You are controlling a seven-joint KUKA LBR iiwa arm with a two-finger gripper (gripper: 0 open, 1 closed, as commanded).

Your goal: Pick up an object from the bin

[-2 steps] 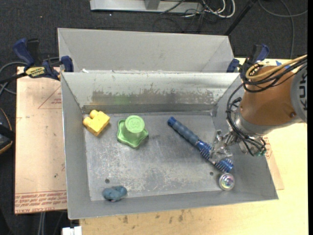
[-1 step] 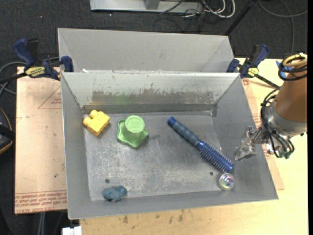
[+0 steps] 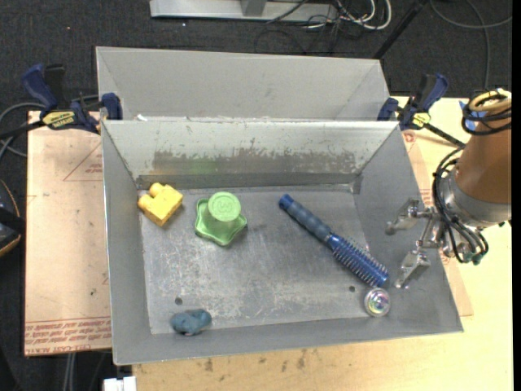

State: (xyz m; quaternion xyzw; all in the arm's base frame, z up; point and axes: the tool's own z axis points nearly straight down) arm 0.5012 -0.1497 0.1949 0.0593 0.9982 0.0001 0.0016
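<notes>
We judged the pick not yet begun. The gripper (image 3: 397, 256) held nothing, its two fingers standing apart. It hung low by the right wall of the bin (image 3: 269, 292), with the arm reaching in from that side. Nearest lay the bristle end of a blue brush (image 3: 334, 241) and a small shiny ball (image 3: 377, 302). A yellow block (image 3: 160, 203), a green cup (image 3: 221, 217) and a blue-grey lump (image 3: 190, 322) lay well apart to the left.
</notes>
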